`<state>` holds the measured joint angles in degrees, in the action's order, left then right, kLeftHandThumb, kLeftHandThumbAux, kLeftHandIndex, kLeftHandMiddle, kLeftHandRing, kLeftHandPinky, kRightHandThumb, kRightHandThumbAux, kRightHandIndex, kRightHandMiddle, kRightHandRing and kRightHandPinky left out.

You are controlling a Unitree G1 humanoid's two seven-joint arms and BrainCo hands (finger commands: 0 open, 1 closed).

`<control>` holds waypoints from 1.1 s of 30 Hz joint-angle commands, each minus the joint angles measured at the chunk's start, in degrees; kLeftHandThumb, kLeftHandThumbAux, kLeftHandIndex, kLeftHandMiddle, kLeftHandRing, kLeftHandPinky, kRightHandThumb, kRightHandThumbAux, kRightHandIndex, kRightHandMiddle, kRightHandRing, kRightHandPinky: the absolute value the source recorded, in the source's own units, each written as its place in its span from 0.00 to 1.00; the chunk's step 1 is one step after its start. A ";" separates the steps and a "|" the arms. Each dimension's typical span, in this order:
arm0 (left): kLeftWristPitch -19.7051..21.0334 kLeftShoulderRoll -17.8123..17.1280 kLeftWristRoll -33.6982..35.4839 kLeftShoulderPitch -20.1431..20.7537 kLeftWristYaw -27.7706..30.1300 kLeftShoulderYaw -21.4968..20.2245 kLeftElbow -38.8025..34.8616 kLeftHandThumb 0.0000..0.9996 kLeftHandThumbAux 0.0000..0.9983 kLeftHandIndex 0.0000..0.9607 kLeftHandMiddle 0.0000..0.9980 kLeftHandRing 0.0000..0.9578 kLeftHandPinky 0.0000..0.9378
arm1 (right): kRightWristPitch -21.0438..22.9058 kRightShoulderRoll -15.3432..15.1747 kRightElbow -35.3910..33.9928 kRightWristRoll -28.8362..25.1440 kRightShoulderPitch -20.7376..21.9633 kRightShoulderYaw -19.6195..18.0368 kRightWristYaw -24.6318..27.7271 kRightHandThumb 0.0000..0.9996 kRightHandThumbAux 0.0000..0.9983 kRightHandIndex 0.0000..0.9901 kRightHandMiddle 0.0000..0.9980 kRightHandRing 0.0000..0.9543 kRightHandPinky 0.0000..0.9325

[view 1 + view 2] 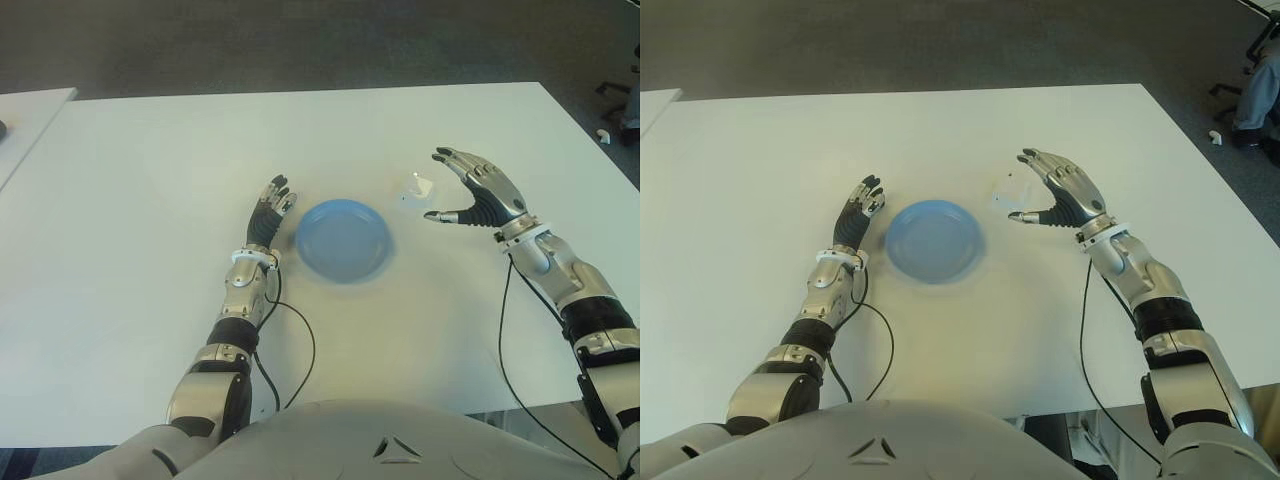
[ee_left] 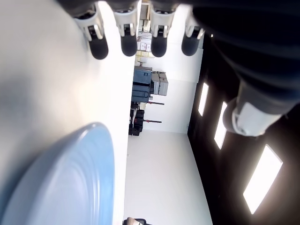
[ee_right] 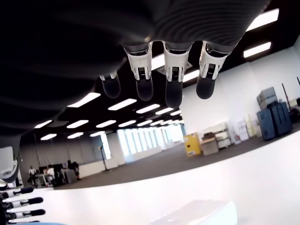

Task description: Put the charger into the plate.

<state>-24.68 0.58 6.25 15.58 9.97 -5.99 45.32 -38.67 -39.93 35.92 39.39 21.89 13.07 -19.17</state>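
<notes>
A small white charger (image 1: 414, 189) lies on the white table (image 1: 150, 180), just right of the blue plate (image 1: 343, 240). My right hand (image 1: 462, 192) hovers immediately right of the charger, fingers spread and thumb out, not touching it. In the right wrist view the charger (image 3: 199, 212) shows below the straight fingertips (image 3: 171, 96). My left hand (image 1: 272, 207) is flat and open, just left of the plate, whose rim (image 2: 79, 173) appears in the left wrist view. The plate holds nothing.
Another white table's corner (image 1: 25, 115) stands at the far left across a narrow gap. Black cables (image 1: 300, 350) trail from both forearms over the table's near part. A chair base (image 1: 615, 95) is at the far right on the dark floor.
</notes>
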 commanded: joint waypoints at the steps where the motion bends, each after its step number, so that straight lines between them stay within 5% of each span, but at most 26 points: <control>1: 1.31 -0.34 -0.04 -1.38 0.40 -0.03 1.43 0.00 0.54 0.00 0.05 0.00 0.00 | 1.31 2.12 7.31 3.20 5.23 2.56 -3.01 0.09 0.41 0.00 0.04 0.04 0.00; 8: 1.56 -0.38 -0.14 -1.16 0.24 -0.01 1.78 0.00 0.54 0.00 0.05 0.00 0.00 | 2.51 5.20 18.50 5.40 11.58 6.25 -7.28 0.20 0.36 0.00 0.01 0.00 0.00; 15: 2.13 -0.33 -0.28 -1.23 0.24 0.25 1.49 0.00 0.53 0.00 0.04 0.00 0.00 | 5.55 8.93 25.53 4.27 15.91 8.53 -5.13 0.28 0.31 0.00 0.00 0.00 0.00; 33: 2.05 -0.23 -0.64 -1.68 -0.10 0.51 0.94 0.00 0.53 0.00 0.04 0.00 0.00 | 14.08 16.83 37.18 2.29 19.80 11.15 -1.04 0.33 0.23 0.00 0.00 0.00 0.00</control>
<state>-24.52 0.57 6.09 15.62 10.00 -5.74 45.06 -26.17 -24.38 71.28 42.50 41.11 23.74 -21.40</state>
